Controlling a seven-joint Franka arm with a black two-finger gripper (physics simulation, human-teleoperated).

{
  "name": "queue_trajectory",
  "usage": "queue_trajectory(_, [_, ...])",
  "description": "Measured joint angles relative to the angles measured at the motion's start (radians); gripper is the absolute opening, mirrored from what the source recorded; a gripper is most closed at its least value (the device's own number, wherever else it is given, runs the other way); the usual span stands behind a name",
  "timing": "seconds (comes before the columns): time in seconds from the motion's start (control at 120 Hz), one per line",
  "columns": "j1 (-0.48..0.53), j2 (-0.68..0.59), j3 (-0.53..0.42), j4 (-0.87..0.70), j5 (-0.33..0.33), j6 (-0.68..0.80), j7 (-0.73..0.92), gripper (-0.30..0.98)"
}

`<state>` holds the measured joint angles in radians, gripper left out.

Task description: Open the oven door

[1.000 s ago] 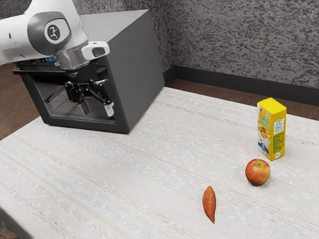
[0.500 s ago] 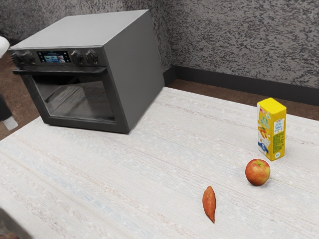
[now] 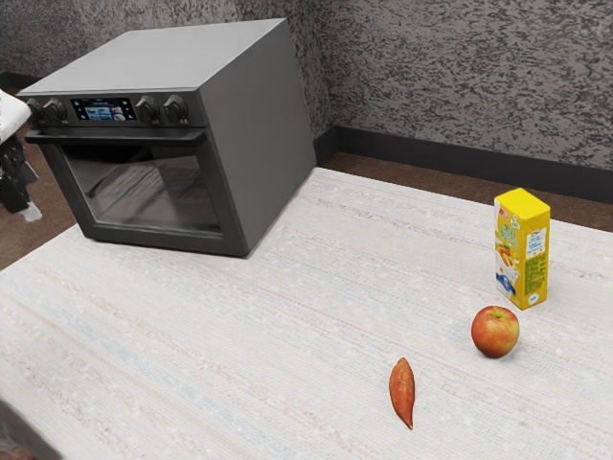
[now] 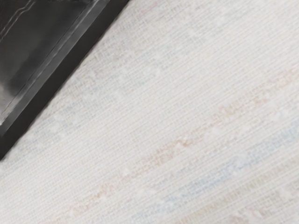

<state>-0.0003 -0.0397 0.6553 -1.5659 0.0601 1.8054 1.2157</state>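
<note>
Swinging back toward the front of the oven [image 3: 261, 125], my arm [image 3: 10, 117], its jaws at a spread I cannot tell, leaves the oven door [image 3: 144, 192] closed above the desk [image 3: 287, 326], the handle [image 3: 120, 140] likely needing a fresh approach.

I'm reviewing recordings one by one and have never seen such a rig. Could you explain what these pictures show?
This is a computer simulation of one robot arm with a black gripper, here at the exterior view's left edge. The exterior camera stands at the arm's side; the wrist camera rides on the arm's hand and looks down at the pale table and a dark lower corner of the oven. The oven stands on the table with its door shut; the task is to open it. Also there: a yellow carton, an apple and an orange-brown, pointed item, perhaps a sweet potato. I can make out nothing held.
</note>
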Motion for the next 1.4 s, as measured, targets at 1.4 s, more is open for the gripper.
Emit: queue_trajectory(1.4, [0.166, 0.331, -0.068, 0.301, -0.25, 0.283, 0.669, 0.69])
